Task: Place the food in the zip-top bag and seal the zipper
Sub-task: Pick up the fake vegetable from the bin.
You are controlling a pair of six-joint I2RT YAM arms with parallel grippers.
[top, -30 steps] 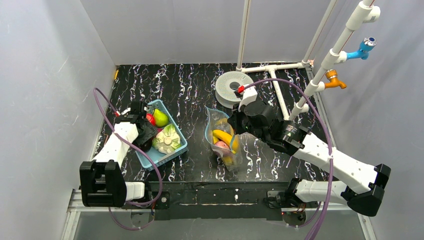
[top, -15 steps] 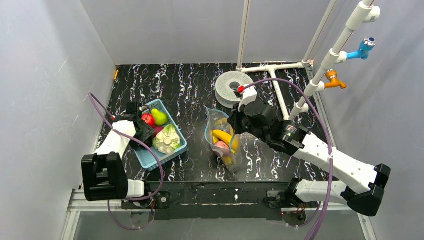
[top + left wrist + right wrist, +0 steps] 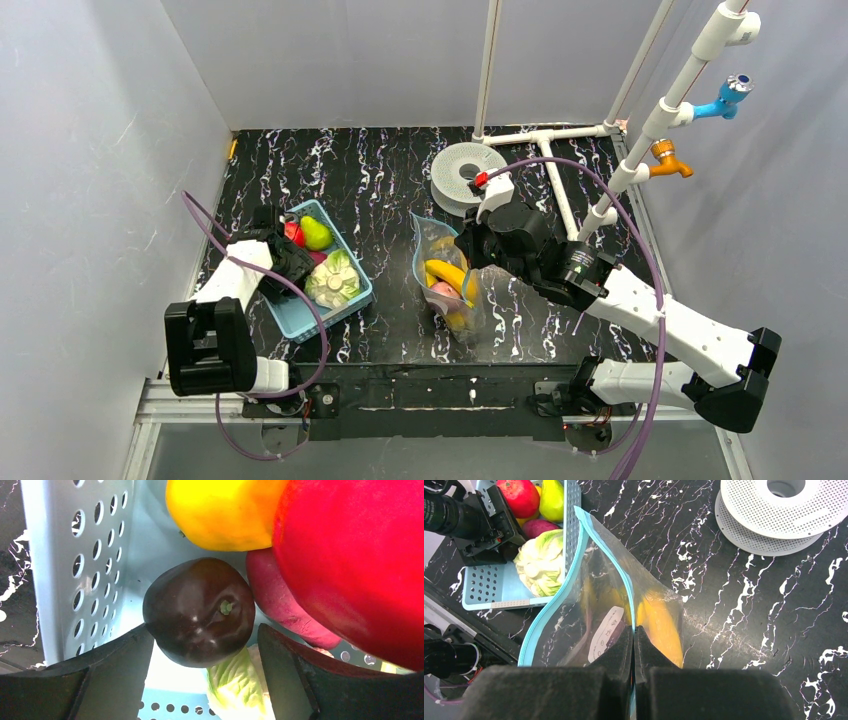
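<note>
Lowered slightly since earlier: left hand (image 3: 283, 255), low over basket (image 3: 320, 315).
Top view: bag (image 3: 445, 290) right of basket, banana (image 3: 447, 272) inside.
Left wrist: fingers spread, straddling eggplant (image 3: 199, 612), nothing gripped. Centre on it before closing, clear of red fruit (image 3: 360, 555).
Right wrist: right hand (image 3: 634, 630) pinched shut on bag rim, mouth open.

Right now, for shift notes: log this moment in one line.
left gripper: open, eggplant between jaws, in basket | right gripper: shut on zip-top bag | zipper unsealed, banana inside

one basket (image 3: 489, 587), one zip-top bag (image 3: 561, 622), one cabbage (image 3: 540, 562), one red fruit (image 3: 518, 496), one green pear (image 3: 552, 500), one white reel (image 3: 784, 510)
</note>
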